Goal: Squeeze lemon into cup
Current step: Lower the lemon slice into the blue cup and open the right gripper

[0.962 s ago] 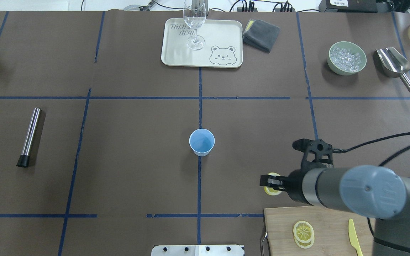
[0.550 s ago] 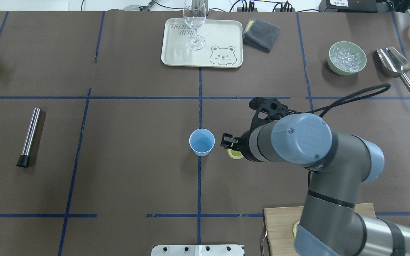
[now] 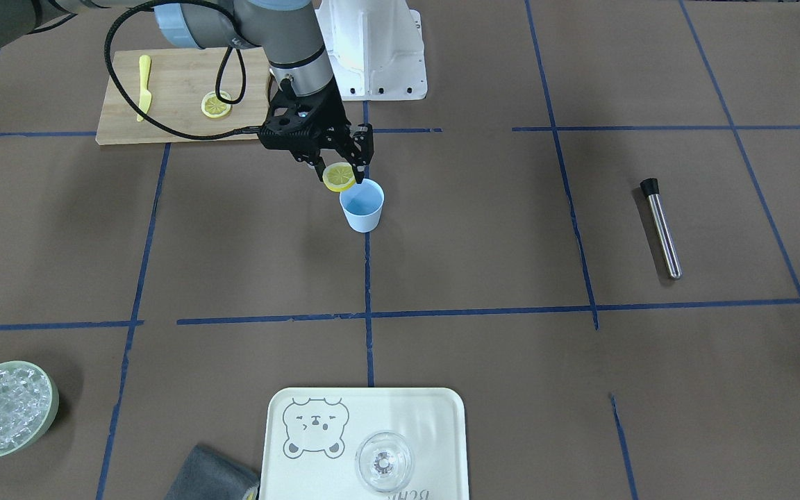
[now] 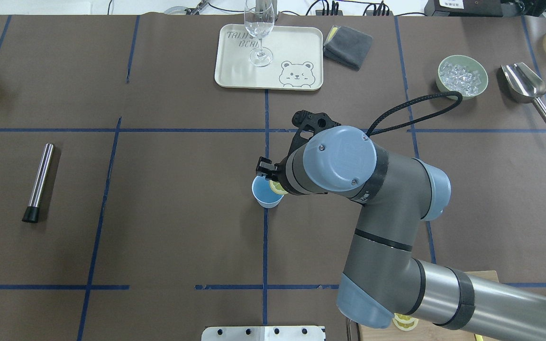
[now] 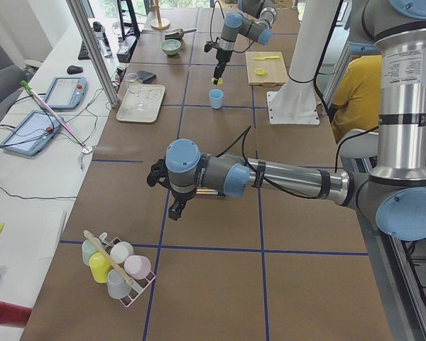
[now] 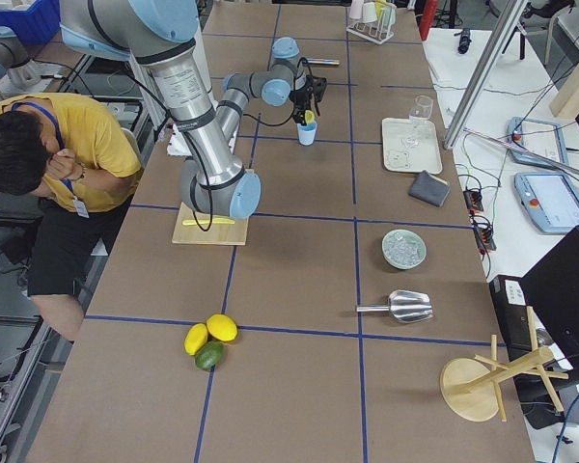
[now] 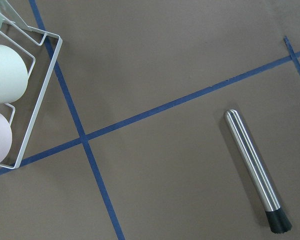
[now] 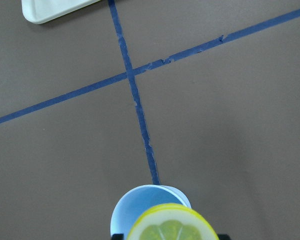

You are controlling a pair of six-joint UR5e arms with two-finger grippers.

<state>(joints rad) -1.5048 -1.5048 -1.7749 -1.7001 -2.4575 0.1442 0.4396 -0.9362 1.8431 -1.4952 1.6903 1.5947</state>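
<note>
The light-blue cup [image 3: 362,205] stands upright at the table's middle on a blue tape line, and also shows in the overhead view [image 4: 264,195]. My right gripper [image 3: 339,169] is part open around the lemon slice [image 3: 339,176] and holds it on edge just above the cup's rim, on the robot's right side of the mouth. In the right wrist view the lemon [image 8: 172,226] hangs in front of the cup [image 8: 135,202]. My left gripper [image 5: 176,206] shows only in the exterior left view, above the table near the cup rack; I cannot tell whether it is open or shut.
A second lemon slice [image 3: 216,104] and a yellow knife [image 3: 143,87] lie on the cutting board [image 3: 178,121]. A steel muddler [image 4: 40,182] lies at the left. A tray [image 4: 292,47] with a glass [image 4: 259,28], a cloth [image 4: 348,46], an ice bowl [image 4: 461,77] and a scoop [image 4: 524,85] line the far edge.
My right arm has carried the lemon slice from beside the cutting board leftward and forward to just over the cup's rim. The cup has not moved.
</note>
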